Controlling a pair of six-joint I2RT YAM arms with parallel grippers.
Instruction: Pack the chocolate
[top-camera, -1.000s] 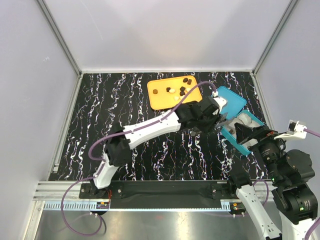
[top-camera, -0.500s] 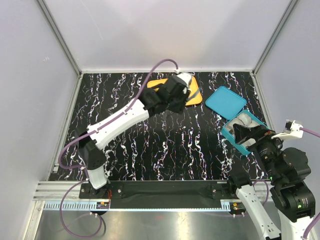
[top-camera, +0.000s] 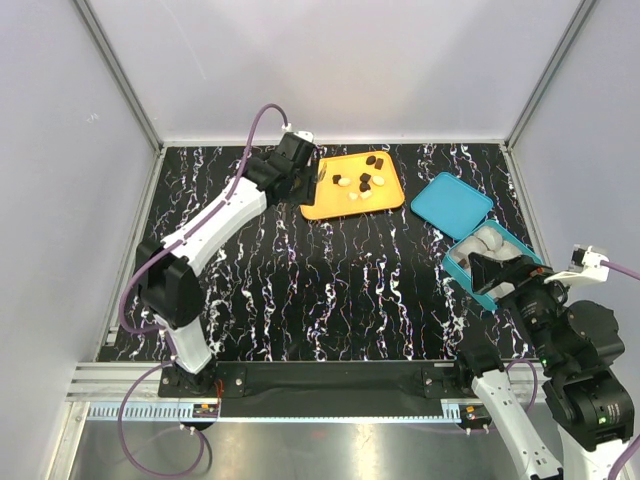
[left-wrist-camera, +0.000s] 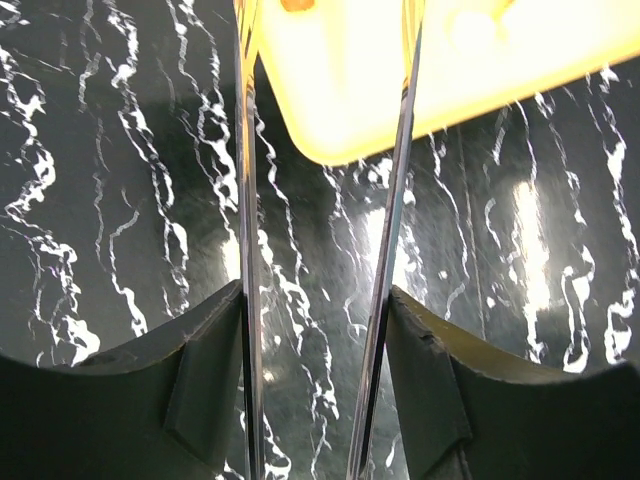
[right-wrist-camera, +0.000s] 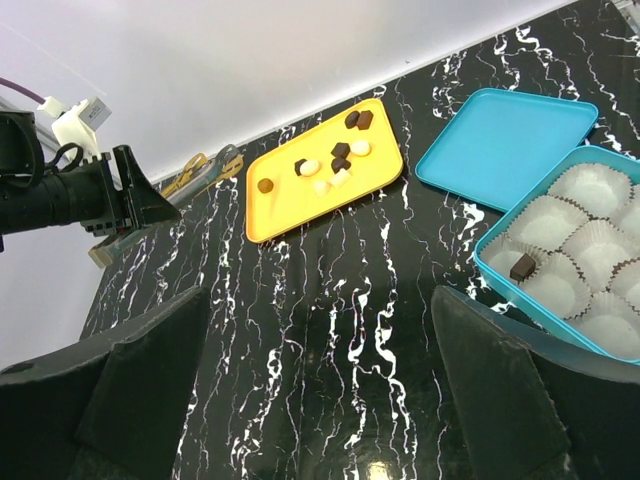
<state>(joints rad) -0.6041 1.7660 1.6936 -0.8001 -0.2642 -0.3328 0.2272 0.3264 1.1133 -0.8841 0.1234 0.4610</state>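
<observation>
Several small dark and cream pieces of chocolate (top-camera: 365, 180) (right-wrist-camera: 341, 150) lie on the flat orange tray (top-camera: 325, 202) (right-wrist-camera: 290, 210) at the back. One dark piece (right-wrist-camera: 522, 267) sits in a paper cup inside the teal box (top-camera: 462, 268) (right-wrist-camera: 500, 278). My left gripper (top-camera: 312, 172) (left-wrist-camera: 316, 290) hangs at the tray's left end, part open with metal tweezers (left-wrist-camera: 245, 200) (right-wrist-camera: 205, 168) between its fingers. The blades lie along both fingers with a bare gap between them, and their tips run out of the left wrist view over the tray corner (left-wrist-camera: 350, 90). My right gripper (top-camera: 492, 270) (right-wrist-camera: 318, 292) stands open beside the box.
The teal lid (top-camera: 452, 204) (right-wrist-camera: 505, 135) lies flat behind the box, right of the tray. White paper cups line the box. The black marbled tabletop (top-camera: 330, 290) is bounded by grey walls on three sides.
My left arm has swung from the teal box at the right across to the tray's left end, carrying the tweezers. The right arm has barely shifted.
</observation>
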